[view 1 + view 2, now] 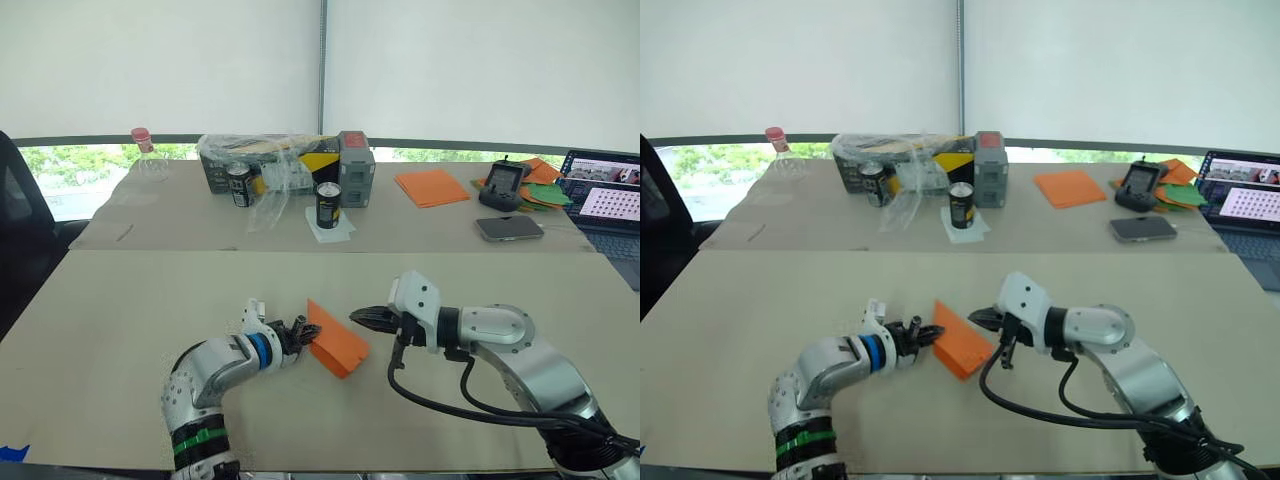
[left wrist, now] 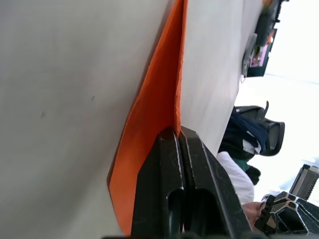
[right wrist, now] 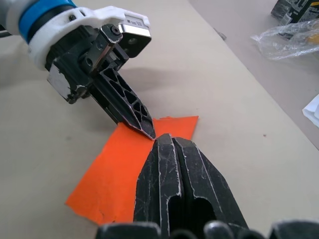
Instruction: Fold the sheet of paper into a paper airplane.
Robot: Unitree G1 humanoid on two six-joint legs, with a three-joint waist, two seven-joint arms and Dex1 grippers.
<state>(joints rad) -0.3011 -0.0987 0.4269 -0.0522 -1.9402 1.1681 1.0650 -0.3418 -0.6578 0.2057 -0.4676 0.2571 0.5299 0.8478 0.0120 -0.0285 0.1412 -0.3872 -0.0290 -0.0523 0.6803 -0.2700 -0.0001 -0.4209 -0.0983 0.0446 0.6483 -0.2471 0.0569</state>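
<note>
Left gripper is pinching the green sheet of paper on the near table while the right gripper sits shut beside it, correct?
Not quite: the sheet of paper is orange, not green, as the right wrist view shows. The left gripper does pinch it, and the right gripper is shut beside it.

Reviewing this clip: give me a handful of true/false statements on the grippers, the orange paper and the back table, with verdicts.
1. The left gripper is shut on the sheet of paper. True.
2. The right gripper holds a black can. False: its fingers are closed on nothing, beside the sheet.
3. The sheet lies flat on the table. False: one edge is lifted.
4. A stack of orange sheets lies on the far table. True.
5. The phone lies on the laptop. False: it lies on the table beside it.
</note>
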